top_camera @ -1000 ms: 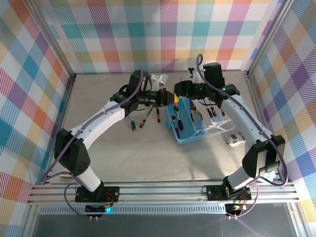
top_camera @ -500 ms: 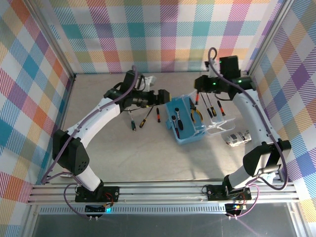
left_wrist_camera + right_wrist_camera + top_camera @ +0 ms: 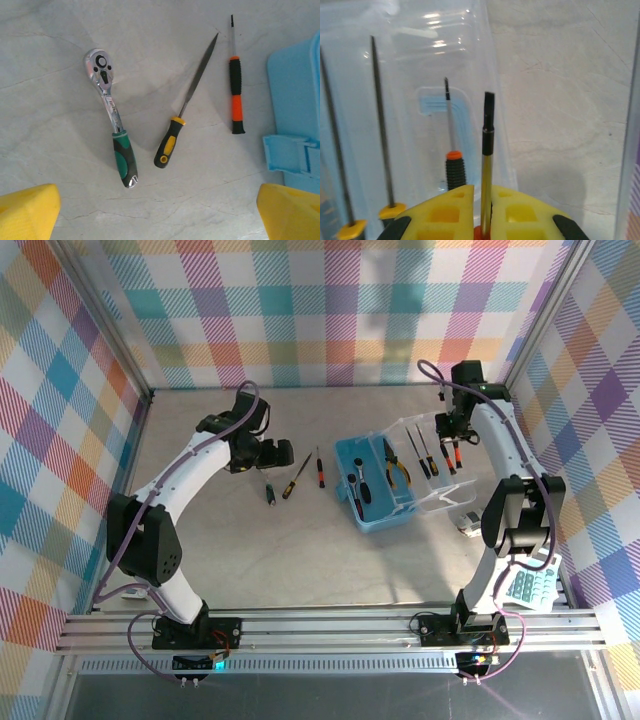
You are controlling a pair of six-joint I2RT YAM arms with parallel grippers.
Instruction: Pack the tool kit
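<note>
The right gripper [image 3: 483,202] clamps a screwdriver [image 3: 487,137] near the lid [image 3: 420,50] edge.

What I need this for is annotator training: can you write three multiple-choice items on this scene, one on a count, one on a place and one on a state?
1. How many tools lie loose on the table beside the light blue plastic case?
A. two
B. three
C. five

2. Where is the chrome ratchet wrench with the green-and-black grip?
A. flat on the table
B. inside the case
C. held in a gripper

3. What state is the right gripper in?
A. open and empty
B. shut on a slim flat-tipped screwdriver
C. shut on the ratchet wrench

Key:
1 B: the ratchet wrench, a black-and-yellow needle file and an orange-and-black precision screwdriver lie there.
2 A: it rests on the bare surface, apart from the case.
3 B: its yellow fingers pinch the shaft between them.
</note>
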